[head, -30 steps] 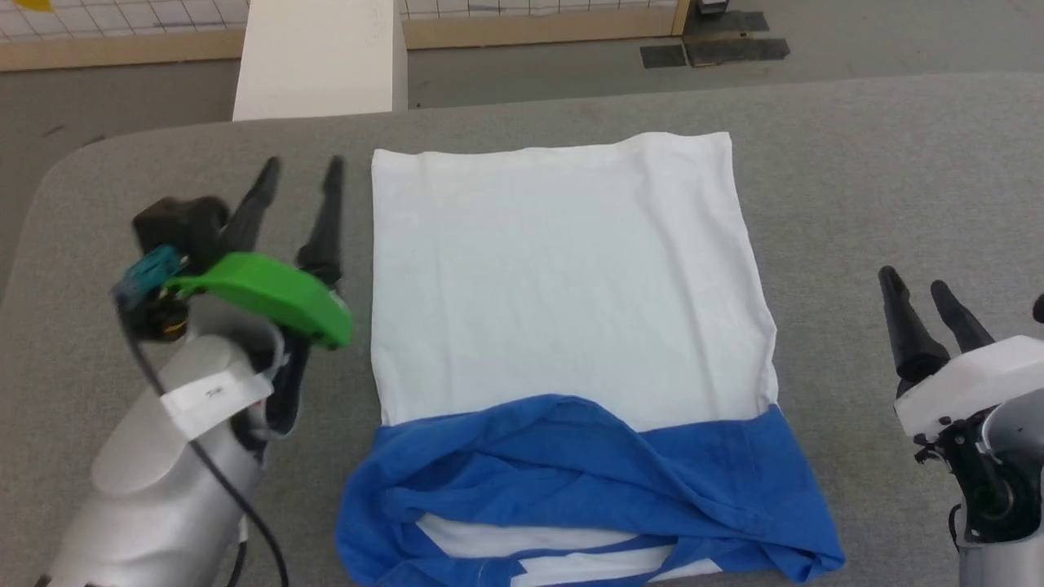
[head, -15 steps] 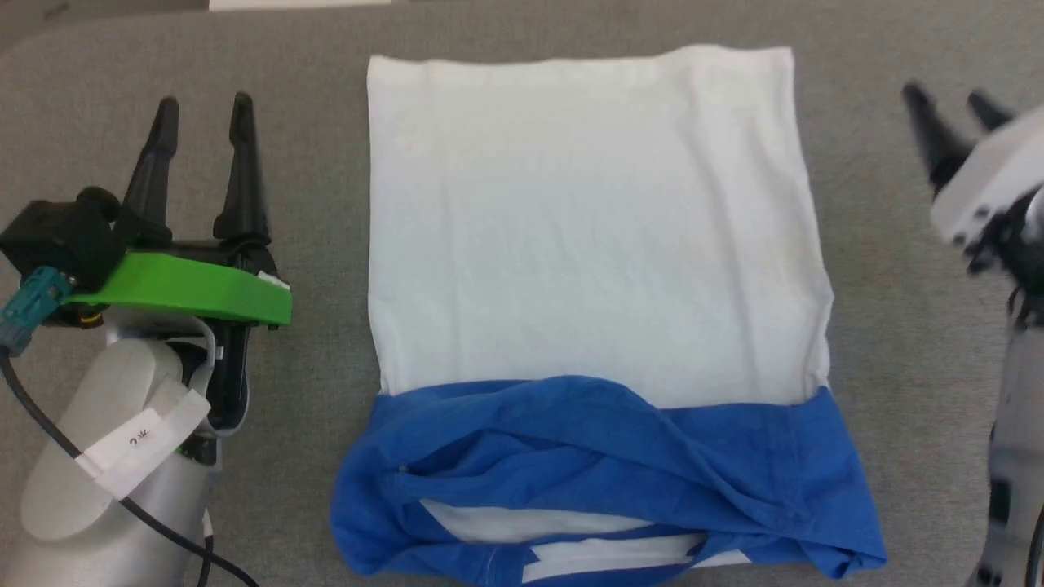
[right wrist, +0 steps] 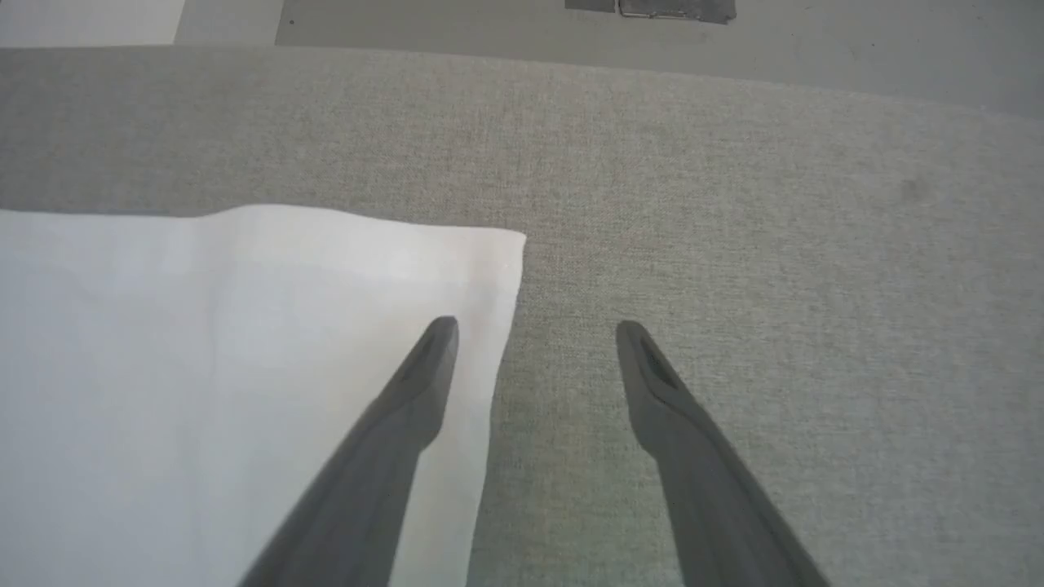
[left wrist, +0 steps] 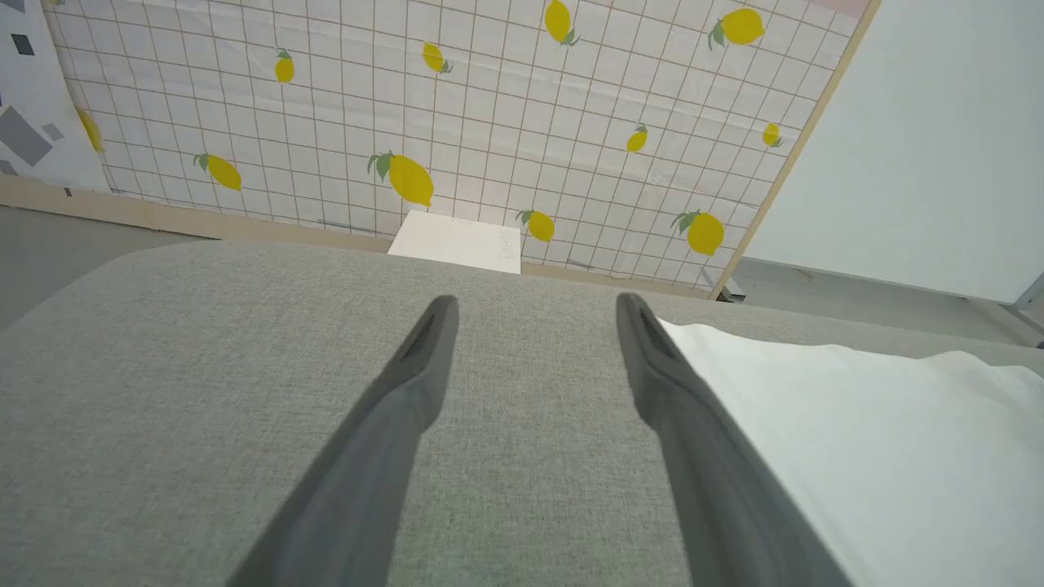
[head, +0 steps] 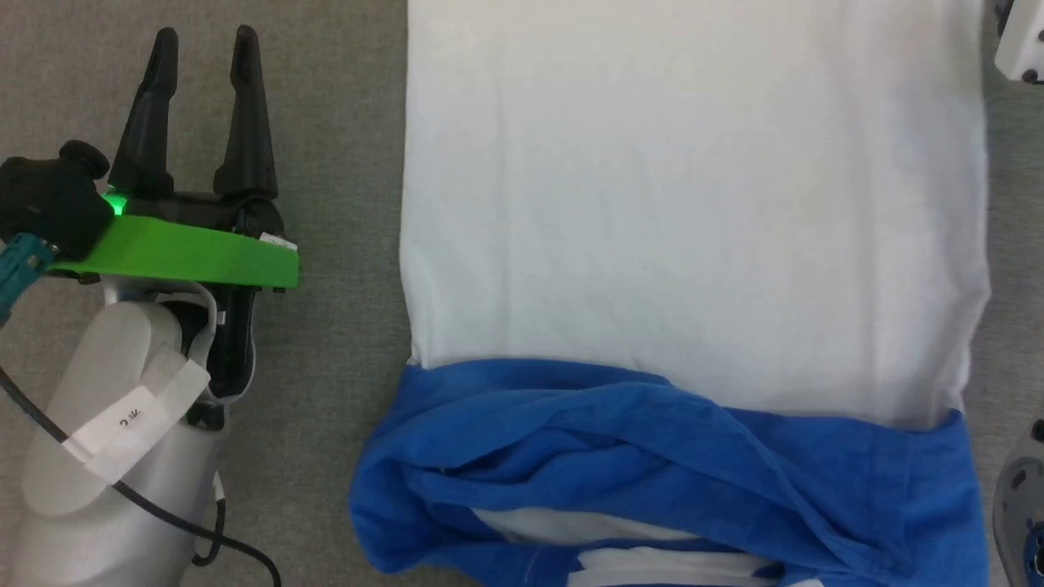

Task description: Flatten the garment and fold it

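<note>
Soft white shirt (head: 693,204), blue sleeves bunched nearest me, lies on grey cloth table (head: 342,122). My left pincer (head: 204,49), spread, sits beside its left edge; my right pincer (right wrist: 536,326), spread, straddles its right edge.

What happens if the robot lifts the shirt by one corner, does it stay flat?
Probably not. The garment looks thin and soft: its blue sleeves lie bunched in folds, so it would likely droop. Pushing it across the grey table would probably wrinkle it.

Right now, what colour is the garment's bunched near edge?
Bright blue; that part of the garment shows best in head view.
</note>
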Available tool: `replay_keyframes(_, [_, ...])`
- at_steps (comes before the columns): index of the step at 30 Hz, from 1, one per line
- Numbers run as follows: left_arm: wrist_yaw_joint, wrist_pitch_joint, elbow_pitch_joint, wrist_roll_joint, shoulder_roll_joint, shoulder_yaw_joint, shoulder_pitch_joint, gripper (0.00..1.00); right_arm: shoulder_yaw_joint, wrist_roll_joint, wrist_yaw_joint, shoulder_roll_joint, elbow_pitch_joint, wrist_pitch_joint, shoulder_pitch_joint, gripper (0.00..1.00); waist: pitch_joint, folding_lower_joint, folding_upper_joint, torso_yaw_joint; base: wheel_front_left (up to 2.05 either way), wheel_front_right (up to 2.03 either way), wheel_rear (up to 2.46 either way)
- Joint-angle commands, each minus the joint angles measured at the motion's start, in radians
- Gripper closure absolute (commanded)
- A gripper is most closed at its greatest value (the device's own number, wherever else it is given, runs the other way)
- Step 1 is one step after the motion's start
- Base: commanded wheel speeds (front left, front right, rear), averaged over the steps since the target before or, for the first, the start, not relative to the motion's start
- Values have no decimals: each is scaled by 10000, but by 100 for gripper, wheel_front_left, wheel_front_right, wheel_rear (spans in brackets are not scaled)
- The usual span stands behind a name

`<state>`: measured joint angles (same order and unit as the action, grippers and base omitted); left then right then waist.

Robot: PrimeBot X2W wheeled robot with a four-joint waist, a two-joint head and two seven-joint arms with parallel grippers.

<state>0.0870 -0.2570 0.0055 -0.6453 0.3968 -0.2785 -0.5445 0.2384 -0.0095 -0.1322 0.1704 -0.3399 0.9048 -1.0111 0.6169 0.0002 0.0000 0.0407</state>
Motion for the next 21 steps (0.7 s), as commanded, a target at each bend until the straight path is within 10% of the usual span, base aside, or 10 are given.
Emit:
replay_keyframes(1, [-86, -47, 4, 107, -59, 49, -144, 0, -59, -135, 15, 25, -72, 98, -233, 0, 713, -2, 0, 674, 0, 0, 0])
replay_keyframes(11, [-358, -47, 209, 251, -310, 197, -147, 0, -765, -371, 15, 368, -472, 1066, -405, 0, 906, -2, 0, 706, 0, 0, 0])
replay_keyframes(12, [-376, -47, 246, 255, -328, 200, -157, 0, -731, -364, 15, 369, -454, 1183, -411, 69, 890, -2, 0, 688, 0, 0, 0])
replay_keyframes(13, [-394, -47, 280, 249, -334, 194, -171, 0, -726, -385, 15, 381, -435, 1283, -407, 100, 873, -2, 0, 668, 0, 0, 0])
replay_keyframes(21, [-935, 1948, 620, -394, 79, -171, -1370, 0, -781, -247, 15, 183, 55, 1388, -493, 100, 654, -2, 0, 325, 0, 0, 0])
